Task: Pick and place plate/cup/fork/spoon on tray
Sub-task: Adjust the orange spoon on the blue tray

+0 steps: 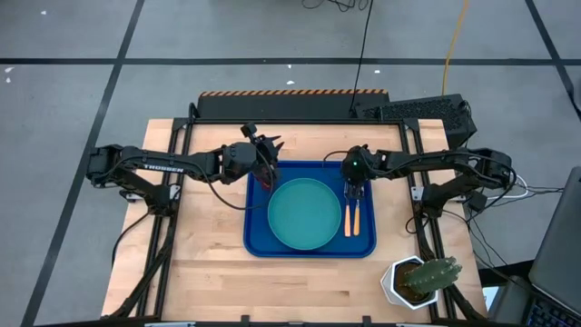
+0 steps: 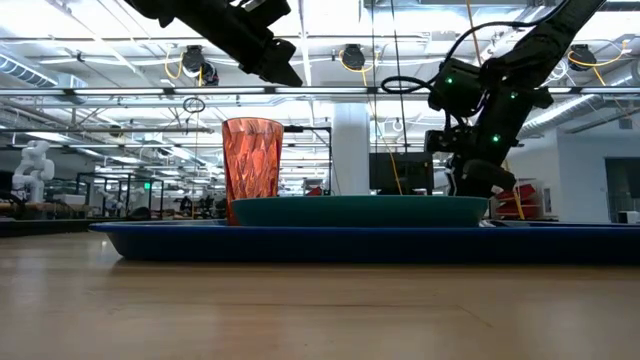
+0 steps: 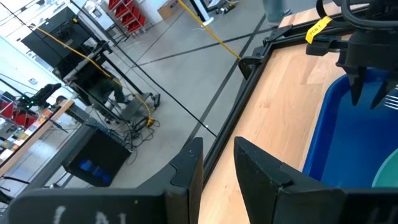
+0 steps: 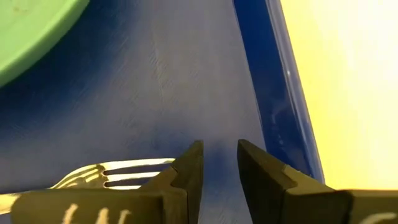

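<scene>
The blue tray (image 1: 259, 238) lies mid-table with the teal plate (image 1: 304, 213) resting flat in it. The amber cup (image 2: 252, 170) stands upright on the tray's left part, beside the plate. The orange-handled fork and spoon (image 1: 350, 218) lie side by side along the tray's right side; the fork's tines (image 4: 124, 171) show in the right wrist view. My left gripper (image 1: 265, 150) hangs open above the cup, clear of it. My right gripper (image 4: 217, 163) is open low over the tray floor, next to the tines, with only bare tray between its fingers.
A white pot with a cactus (image 1: 419, 280) stands at the table's near right corner. A black keyboard (image 1: 427, 111) sits at the far right edge. Bare wood lies left of the tray and along the near edge.
</scene>
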